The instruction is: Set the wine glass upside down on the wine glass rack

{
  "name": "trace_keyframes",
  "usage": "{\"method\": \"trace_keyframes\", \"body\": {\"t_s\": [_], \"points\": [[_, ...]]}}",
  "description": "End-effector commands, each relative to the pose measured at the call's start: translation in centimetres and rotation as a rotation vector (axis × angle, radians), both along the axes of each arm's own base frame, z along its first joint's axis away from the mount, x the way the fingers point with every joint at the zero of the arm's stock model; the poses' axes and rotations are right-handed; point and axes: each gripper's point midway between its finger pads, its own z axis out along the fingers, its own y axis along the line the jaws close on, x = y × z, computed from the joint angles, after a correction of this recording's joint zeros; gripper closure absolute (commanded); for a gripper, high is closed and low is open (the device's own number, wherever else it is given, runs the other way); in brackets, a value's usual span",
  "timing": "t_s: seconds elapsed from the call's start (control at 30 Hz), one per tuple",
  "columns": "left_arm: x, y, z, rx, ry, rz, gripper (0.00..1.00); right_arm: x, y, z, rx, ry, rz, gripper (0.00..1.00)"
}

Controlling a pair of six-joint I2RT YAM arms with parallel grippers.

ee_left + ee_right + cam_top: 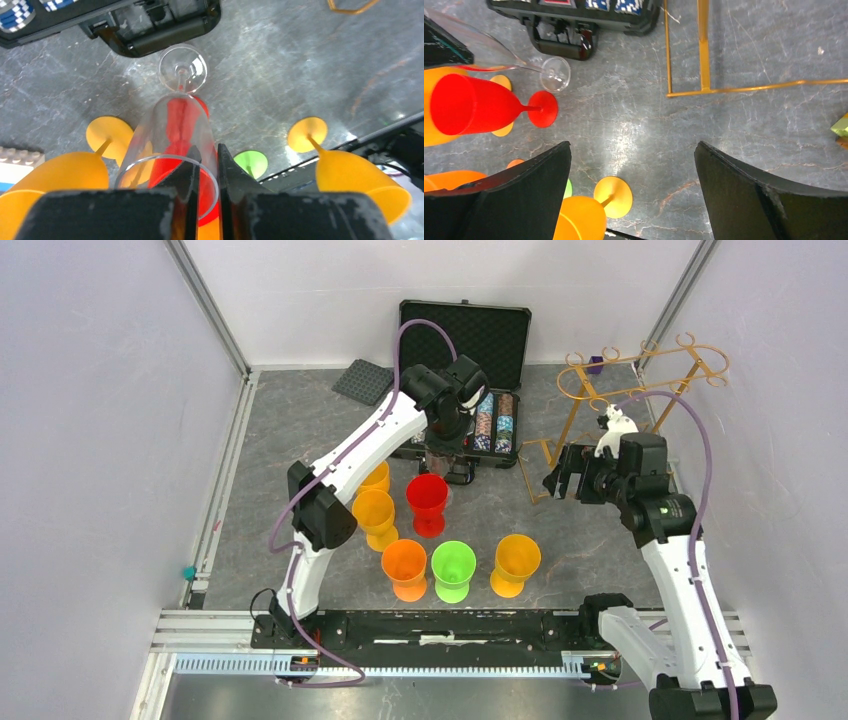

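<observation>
A clear wine glass (170, 125) hangs in my left gripper (209, 147), which is shut on its rim with one finger inside the bowl and one outside. Its foot (182, 67) points down toward the table, just in front of the black case. In the right wrist view the glass (499, 50) is at the upper left. The gold wire wine glass rack (640, 370) stands at the back right, and its base (704, 90) shows in the right wrist view. My right gripper (560, 480) is open and empty (632, 145) above the table, in front of the rack.
Several coloured plastic goblets stand in the middle: red (427, 498), orange (404, 566), green (452, 568), yellow (515, 562). An open black poker chip case (480, 350) sits at the back. A dark grey pad (362, 380) lies left of it. Walls enclose the table.
</observation>
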Motion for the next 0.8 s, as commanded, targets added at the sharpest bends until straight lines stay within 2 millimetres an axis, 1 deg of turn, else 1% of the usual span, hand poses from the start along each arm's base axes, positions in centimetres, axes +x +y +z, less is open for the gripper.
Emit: {"method": "trace_keyframes", "body": {"t_s": [0.0, 0.07, 0.13, 0.17, 0.23, 0.27, 0.3, 0.37, 0.43, 0.47, 0.7, 0.77], "points": [[0.3, -2.0, 9.5, -0.312, -0.168, 0.012, 0.98, -0.3, 0.6, 3.6, 0.007, -0.059, 0.049, 0.02], [0.5, -2.3, 11.8, -0.407, -0.190, 0.020, 0.98, -0.3, 0.6, 4.2, 0.012, -0.068, 0.047, 0.02], [0.3, -2.7, 13.9, -0.523, -0.183, 0.010, 0.98, -0.4, 0.7, 4.2, 0.024, -0.065, 0.044, 0.03], [0.4, -2.7, 14.4, -0.572, -0.171, 0.012, 0.98, -0.5, 0.8, 3.8, 0.031, -0.053, 0.042, 0.03], [0.4, -2.9, 16.2, -0.701, -0.143, 0.003, 0.98, -0.7, 1.1, 3.2, 0.052, -0.037, 0.044, 0.02], [0.5, -2.8, 16.4, -0.745, -0.122, 0.005, 0.98, -0.9, 1.2, 2.9, 0.065, -0.028, 0.041, 0.03], [0.3, -2.9, 17.2, -0.800, -0.105, 0.000, 0.98, -0.9, 1.4, 2.7, 0.076, -0.027, 0.041, 0.03], [0.4, -2.7, 17.6, -0.861, -0.085, -0.002, 0.98, -1.1, 1.6, 2.6, 0.096, -0.026, 0.042, 0.03], [0.2, -2.6, 18.0, -0.904, -0.072, -0.012, 0.98, -1.1, 1.8, 3.0, 0.112, -0.034, 0.045, 0.03], [0.1, -2.6, 17.9, -0.919, -0.055, -0.018, 0.98, -1.1, 2.0, 3.3, 0.119, -0.040, 0.048, 0.03], [-1.2, -3.7, 18.0, -1.039, 0.039, -0.084, 0.98, -0.4, 3.7, 6.8, 0.209, -0.130, 0.117, 0.01], [-1.4, -3.9, 18.4, -1.072, 0.042, -0.100, 0.98, -0.3, 4.1, 7.3, 0.237, -0.136, 0.121, 0.01]]}}
